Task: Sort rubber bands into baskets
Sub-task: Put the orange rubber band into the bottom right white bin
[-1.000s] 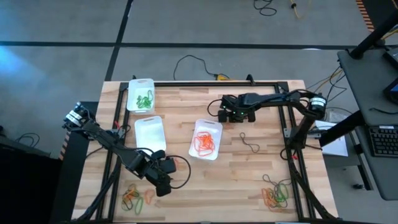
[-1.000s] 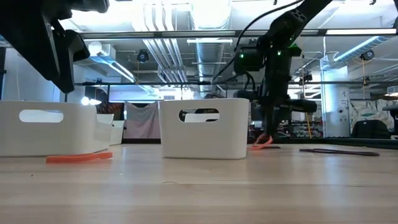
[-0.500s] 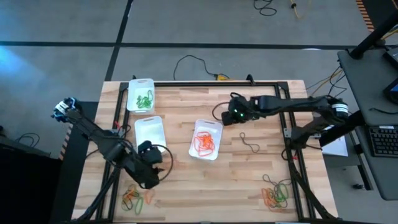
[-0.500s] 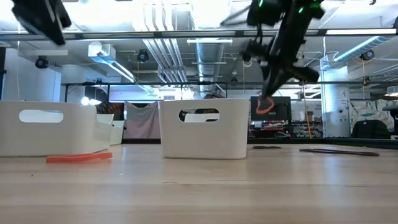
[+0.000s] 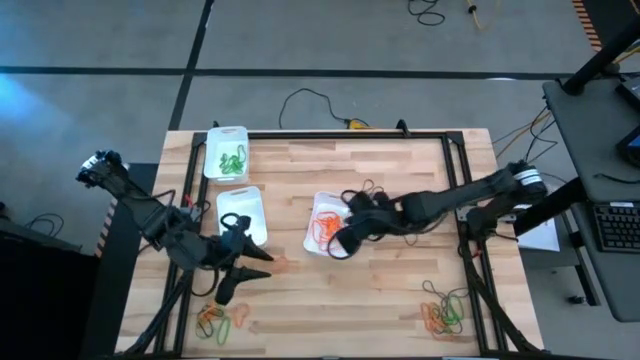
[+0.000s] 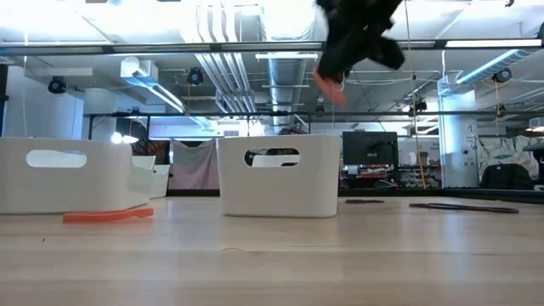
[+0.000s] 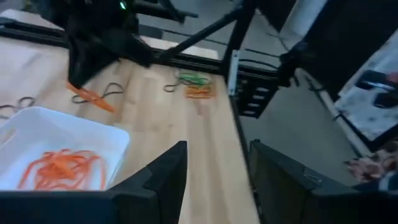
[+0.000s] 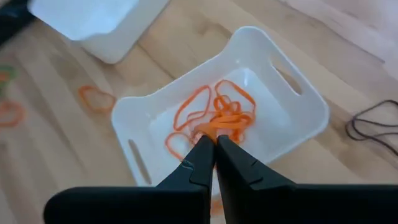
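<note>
Three white baskets stand on the table: one holding green rubber bands (image 5: 226,152), a middle one (image 5: 241,212), and one holding orange rubber bands (image 5: 330,225), which also shows in the right wrist view (image 8: 230,118). My right gripper (image 5: 338,243) hangs above the orange basket, shut on an orange rubber band (image 6: 327,85). My left gripper (image 5: 243,270) is open and empty, raised over the table left of the orange basket; its fingers show apart in the left wrist view (image 7: 214,180). My right gripper pinches one orange rubber band between its two fingertips (image 8: 205,155), coming at it from above. The band (image 7: 90,98) hangs below the fingers, lifted clear, over the orange basket.
Mixed piles of bands lie near the table's front edge at the left (image 5: 215,318) and the right (image 5: 445,312). A single orange band (image 5: 283,264) lies on the wood by the left gripper. Dark bands (image 5: 365,190) lie beyond the orange basket. Black frame rails edge the table.
My right gripper has lifted an orange band off the table at the far middle and carried it up, toward the near edge and left, to above the orange basket. My left gripper has risen and turned.
</note>
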Robot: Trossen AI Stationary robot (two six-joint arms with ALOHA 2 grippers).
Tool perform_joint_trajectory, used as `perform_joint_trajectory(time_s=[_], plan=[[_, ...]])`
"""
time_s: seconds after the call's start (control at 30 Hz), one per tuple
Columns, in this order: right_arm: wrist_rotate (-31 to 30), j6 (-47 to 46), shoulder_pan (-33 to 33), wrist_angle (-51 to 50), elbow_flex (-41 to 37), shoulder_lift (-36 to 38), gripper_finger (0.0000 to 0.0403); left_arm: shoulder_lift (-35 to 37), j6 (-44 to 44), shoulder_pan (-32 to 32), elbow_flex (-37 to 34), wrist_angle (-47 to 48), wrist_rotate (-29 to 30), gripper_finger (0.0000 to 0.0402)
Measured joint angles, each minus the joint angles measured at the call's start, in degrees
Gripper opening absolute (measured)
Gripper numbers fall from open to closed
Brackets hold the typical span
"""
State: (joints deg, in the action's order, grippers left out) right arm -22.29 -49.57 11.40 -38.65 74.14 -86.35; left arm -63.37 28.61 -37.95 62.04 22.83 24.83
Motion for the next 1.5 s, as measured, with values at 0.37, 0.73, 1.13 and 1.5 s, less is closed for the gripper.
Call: perform_joint_trajectory(time_s=[0.37,0.73,1.13,1.5], plan=[[5.42,4.78,-2.79,0.17,10.47,-16.55,0.0014,-6.14,12.8,-4.83,-0.37,3.79,0.31,0.0158],[11.19,1.15,-3.35,-1.61,12.91,-18.75,0.0122,-8.0,26.64,-8.92,-1.25,14.98,6.02,0.0157],[5.04,4.14,5.32,-10.57,29.08,-13.53,0.0205,-21.61,23.34,2.9,-1.57,23.27,-3.32,0.0033],[-5.79,5.9,14.16,-15.54,42.06,-13.75,0.0206,-30.52,16.34,11.64,-1.5,19.3,-14.95,0.0076]])
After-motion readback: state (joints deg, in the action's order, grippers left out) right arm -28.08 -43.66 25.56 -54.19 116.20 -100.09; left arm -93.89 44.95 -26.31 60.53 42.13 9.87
